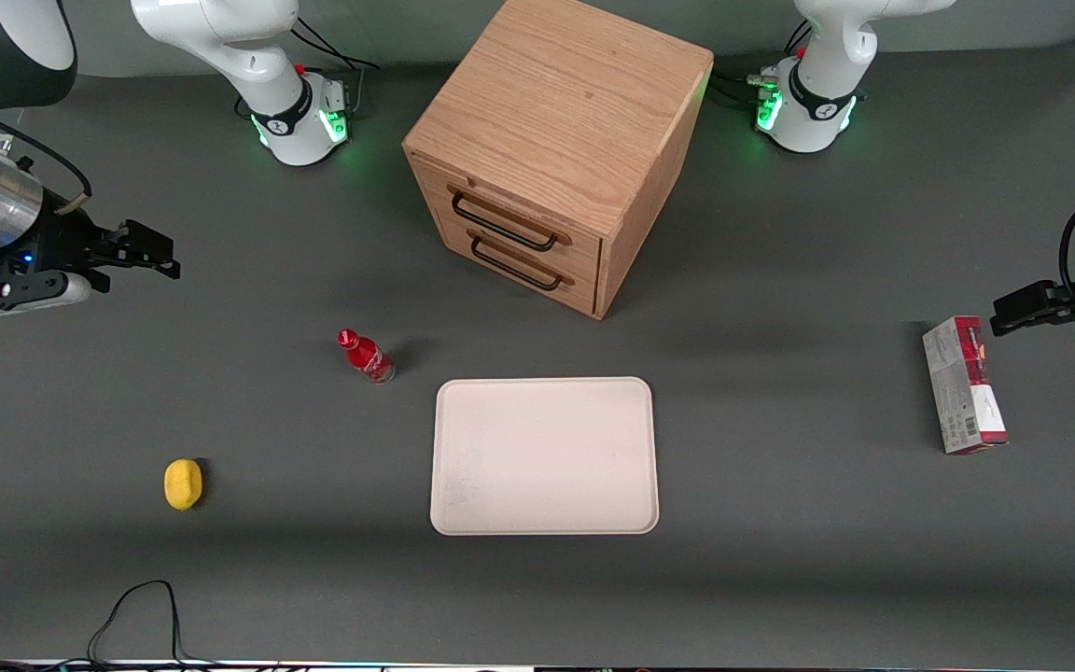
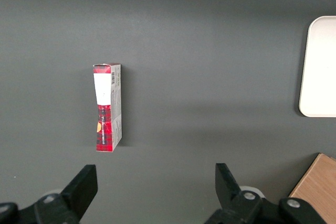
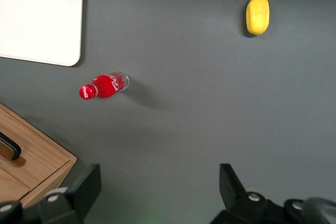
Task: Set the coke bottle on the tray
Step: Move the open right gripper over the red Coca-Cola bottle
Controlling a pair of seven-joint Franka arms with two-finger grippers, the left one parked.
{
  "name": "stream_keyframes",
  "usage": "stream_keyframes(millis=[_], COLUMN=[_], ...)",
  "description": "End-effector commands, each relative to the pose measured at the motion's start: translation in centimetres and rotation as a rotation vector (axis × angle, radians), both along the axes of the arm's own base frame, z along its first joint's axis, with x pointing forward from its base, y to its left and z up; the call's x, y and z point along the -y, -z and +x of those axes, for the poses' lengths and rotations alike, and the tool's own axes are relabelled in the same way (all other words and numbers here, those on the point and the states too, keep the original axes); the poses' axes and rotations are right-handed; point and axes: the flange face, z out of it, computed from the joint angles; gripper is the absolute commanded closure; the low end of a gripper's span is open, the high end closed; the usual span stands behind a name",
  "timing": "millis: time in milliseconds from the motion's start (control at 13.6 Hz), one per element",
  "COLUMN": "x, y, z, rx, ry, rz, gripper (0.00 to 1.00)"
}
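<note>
While the table (image 1: 780, 579) runs out of frame on both sides, the wooden drawer cabinet (image 1: 556, 149) sits mid-table, top edge cut off in the front view, only a corner visible from the right wrist. Tray (image 1: 545, 455) lies flat, nearer the front camera than the cabinet, bare. Gripper (image 1: 150, 252) hangs above the table at the working arm's end, fingers spread, holding nothing, well apart from the bottle; arm partly cropped. Carton (image 1: 962, 385) lies toward the parked arm's end. Coke bottle (image 1: 367, 357) stands on the table just beside the tray's corner, not on it; lettering hard to read. Lemon (image 1: 183, 484) lies nearer the camera
</note>
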Motion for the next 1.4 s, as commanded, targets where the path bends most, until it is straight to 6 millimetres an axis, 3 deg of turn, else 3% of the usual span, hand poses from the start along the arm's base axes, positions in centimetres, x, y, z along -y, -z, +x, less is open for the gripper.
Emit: stream_keyframes(millis=[0,811,959,1107,1328], x=[0.5,0.2,-0.7,-5.1,-13.2], y=[-0.8,-1.8,-2.1,-2.3,-4.2], z=[0.3,0.4,0.4,0.5,-1.1], rx=[-0.006,-0.016,-0.013,-0.020,-0.027], ry=[0.008,0.022,0.028,0.062,0.115], rz=[0.017,0.017,0.021,0.011,-0.001], gripper=[0.00,0.00,0.00,0.00,0.00])
